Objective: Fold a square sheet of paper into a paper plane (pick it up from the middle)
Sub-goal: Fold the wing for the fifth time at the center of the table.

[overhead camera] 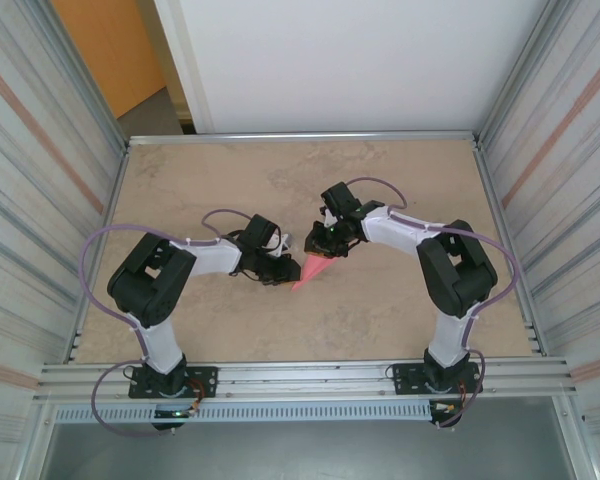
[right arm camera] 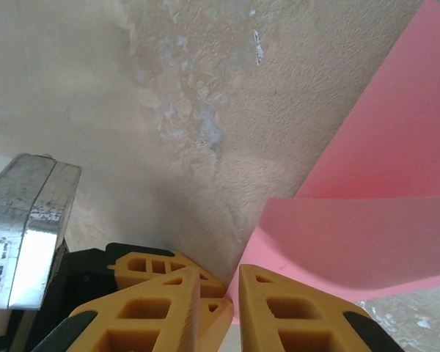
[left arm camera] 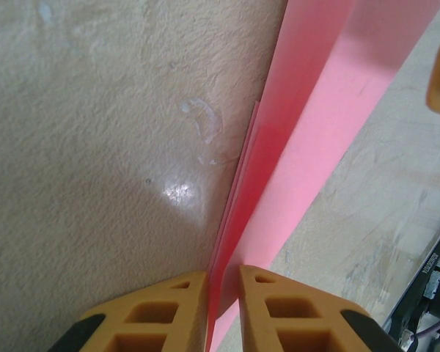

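Observation:
The pink square sheet of paper is folded into a narrow pointed paper plane [overhead camera: 313, 271], resting on the table's middle between both arms. My left gripper [overhead camera: 285, 268] comes in from the left and is part open around it. In the left wrist view the folded layers [left arm camera: 330, 110] run from between my left gripper's [left arm camera: 224, 282] orange fingers up to the right. My right gripper [overhead camera: 325, 248] comes in from the upper right. In the right wrist view it [right arm camera: 233, 290] is part open at the paper's [right arm camera: 374, 242] edge, right beside the left gripper's fingertips [right arm camera: 150, 265].
The beige table [overhead camera: 230, 180] is boxed in by corrugated metal walls on the left [overhead camera: 40, 180] and right [overhead camera: 560, 150], with a metal rail [overhead camera: 300, 380] along the near edge. A silver box-shaped part [right arm camera: 29, 235] sits by the left gripper.

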`<state>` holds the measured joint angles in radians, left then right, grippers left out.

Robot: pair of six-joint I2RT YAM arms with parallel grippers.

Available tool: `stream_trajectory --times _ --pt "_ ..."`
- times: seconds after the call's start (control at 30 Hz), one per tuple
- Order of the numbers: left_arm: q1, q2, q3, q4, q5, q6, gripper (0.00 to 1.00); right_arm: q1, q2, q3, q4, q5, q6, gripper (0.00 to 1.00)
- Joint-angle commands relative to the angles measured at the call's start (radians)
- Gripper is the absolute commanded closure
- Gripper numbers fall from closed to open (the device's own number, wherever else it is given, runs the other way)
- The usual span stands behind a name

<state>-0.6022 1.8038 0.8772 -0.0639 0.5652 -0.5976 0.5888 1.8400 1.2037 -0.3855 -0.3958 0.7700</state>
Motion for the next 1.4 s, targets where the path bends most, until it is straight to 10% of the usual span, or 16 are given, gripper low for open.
stream_trajectory --times 0.0,1.37 --pt "-0.021 0.078 -0.008 -0.019 -0.048 0.028 0.80 -0.007 0.026 -0.011 0.005 0.004 -0.008 0.79" --pt "-0.021 0.110 0.008 -0.037 -0.047 0.029 0.85 -0.036 0.093 -0.063 -0.027 0.080 0.006 0.84"
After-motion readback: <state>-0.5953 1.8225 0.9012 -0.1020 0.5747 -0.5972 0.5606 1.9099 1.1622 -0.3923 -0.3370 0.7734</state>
